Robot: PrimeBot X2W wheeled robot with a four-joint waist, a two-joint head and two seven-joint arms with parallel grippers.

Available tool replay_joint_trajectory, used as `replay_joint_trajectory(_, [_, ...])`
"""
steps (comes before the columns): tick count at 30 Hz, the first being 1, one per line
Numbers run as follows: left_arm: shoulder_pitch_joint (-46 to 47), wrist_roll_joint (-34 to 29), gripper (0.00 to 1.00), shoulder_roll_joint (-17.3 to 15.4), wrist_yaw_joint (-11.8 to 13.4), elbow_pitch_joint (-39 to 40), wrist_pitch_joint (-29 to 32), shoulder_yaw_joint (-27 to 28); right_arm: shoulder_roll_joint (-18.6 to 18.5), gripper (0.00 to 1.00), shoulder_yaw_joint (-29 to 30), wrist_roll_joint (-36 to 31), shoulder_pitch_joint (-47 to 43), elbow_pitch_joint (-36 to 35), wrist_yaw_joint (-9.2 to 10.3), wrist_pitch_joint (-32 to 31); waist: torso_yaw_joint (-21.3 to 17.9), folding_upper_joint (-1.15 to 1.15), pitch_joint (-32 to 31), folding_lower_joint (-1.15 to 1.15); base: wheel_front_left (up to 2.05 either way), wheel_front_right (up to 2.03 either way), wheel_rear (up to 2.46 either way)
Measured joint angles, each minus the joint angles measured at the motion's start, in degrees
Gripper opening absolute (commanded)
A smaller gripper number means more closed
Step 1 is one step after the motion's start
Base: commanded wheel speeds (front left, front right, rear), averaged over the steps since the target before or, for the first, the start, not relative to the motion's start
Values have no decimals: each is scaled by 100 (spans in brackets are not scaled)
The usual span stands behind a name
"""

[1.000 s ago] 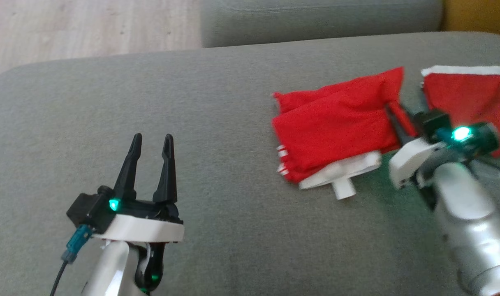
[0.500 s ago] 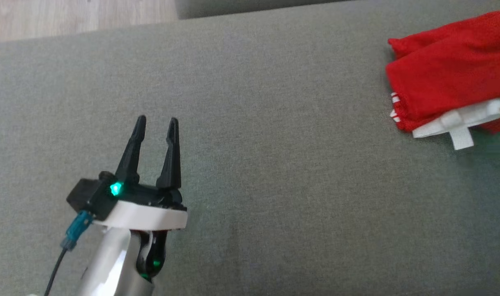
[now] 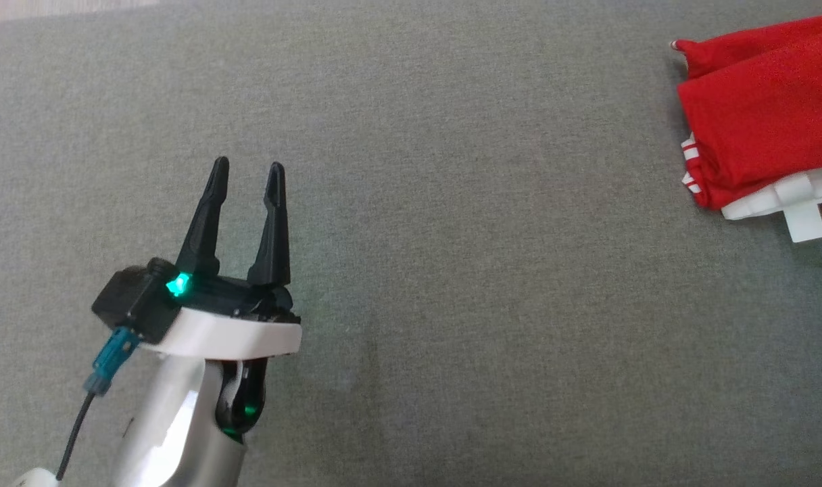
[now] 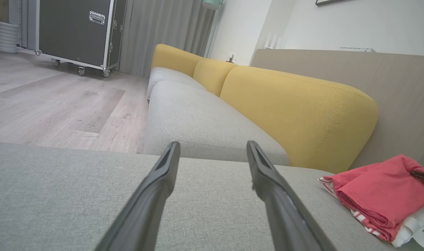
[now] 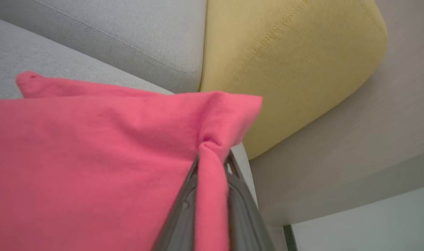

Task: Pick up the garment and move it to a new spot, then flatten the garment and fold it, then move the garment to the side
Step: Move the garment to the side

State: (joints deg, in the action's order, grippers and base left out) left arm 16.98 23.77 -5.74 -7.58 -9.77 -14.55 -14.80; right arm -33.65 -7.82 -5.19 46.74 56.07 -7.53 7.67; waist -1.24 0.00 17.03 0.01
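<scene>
My head view has tipped down, garment now at upper right edge | right gripper pinches its red corner | left gripper wide, empty | grey sofa, yellow backrest

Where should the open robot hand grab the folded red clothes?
Probably the striped left edge of the red garment, where the folded layers stack and face the left gripper. Slide in low from the left along the grey cushion; the right gripper pinches another corner.

The cushion is viewed from above by the head camera and low across from the left wrist. The garment, shared by all, is viewed closest from the right wrist.
</scene>
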Motion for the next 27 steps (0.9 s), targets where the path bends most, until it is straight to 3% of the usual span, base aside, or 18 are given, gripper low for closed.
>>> replay_joint_trajectory(2, [24, -11, 100, 1, 0, 19, 0, 1, 1, 0, 94, -44, 0, 26, 0, -42, 10, 0, 39, 0, 0, 0, 0])
replay_joint_trajectory(3, [24, -15, 100, 1, 0, 30, 0, 2, 3, 17, 140, -45, 0, 29, -1, -65, 11, 0, 53, 0, 0, 0, 0])
replay_joint_trajectory(4, [24, -16, 100, 0, 0, 31, 0, 2, 8, 95, 185, -47, 0, 33, 0, -91, 11, 0, 63, 0, 0, 0, 0])
replay_joint_trajectory(5, [24, -16, 100, 1, 0, 31, 0, 2, 20, 100, 264, -60, 0, 34, 0, -98, 7, 0, 67, 0, 0, 0, 0])
replay_joint_trajectory(11, [24, -16, 100, 0, 0, 4, 0, 11, 114, 100, 559, -355, -1, -64, 0, -98, -15, 0, -30, -1, 0, 0, 0])
replay_joint_trajectory(15, [4, -16, 100, -7, 0, -24, 0, 60, 405, 100, 756, -576, -3, -290, -1, -7, -45, 0, -254, -1, 0, 0, 0])
replay_joint_trajectory(19, [-139, -18, 100, -32, 0, -23, -11, 211, 979, 100, 822, -593, -47, -527, -1, 194, -92, 0, -572, -2, 0, 0, 0])
replay_joint_trajectory(20, [-280, -18, 100, -38, 0, -20, -15, 258, 1305, 100, 823, -519, -65, -665, -1, 302, -115, 0, -743, -2, 0, 0, 0])
replay_joint_trajectory(27, [-677, -143, 100, -31, 0, 76, -15, 571, 2350, 100, 1039, 47, -454, -1307, 0, 554, -134, 0, -1292, -2, 0, 0, 0])
